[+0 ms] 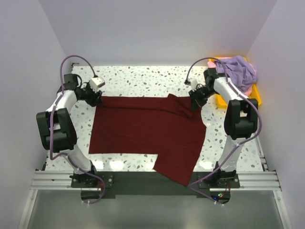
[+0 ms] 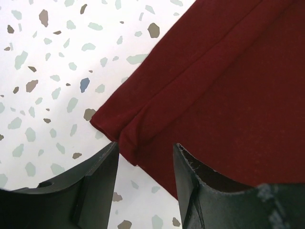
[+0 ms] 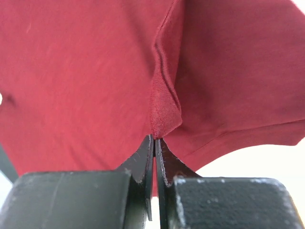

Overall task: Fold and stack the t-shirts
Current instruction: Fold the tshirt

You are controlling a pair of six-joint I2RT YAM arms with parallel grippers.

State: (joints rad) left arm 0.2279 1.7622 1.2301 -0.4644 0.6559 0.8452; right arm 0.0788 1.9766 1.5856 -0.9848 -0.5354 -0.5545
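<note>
The dark maroon t-shirt (image 1: 145,131) lies spread on the speckled table (image 1: 143,78), its lower right part hanging over the front edge. My left gripper (image 1: 95,98) is open at the shirt's far left corner; in the left wrist view (image 2: 145,155) the folded corner (image 2: 126,136) lies between the jaws. My right gripper (image 1: 195,101) is shut on the shirt's ribbed edge (image 3: 164,112) at the far right corner. The lavender t-shirt (image 1: 237,69) is heaped on the yellow tray (image 1: 252,93), with a bit of pale pink cloth (image 1: 213,62) beside it.
The tray stands at the back right of the table, just behind my right arm. White walls close in the table at the back and sides. A metal rail (image 1: 152,180) runs along the front edge.
</note>
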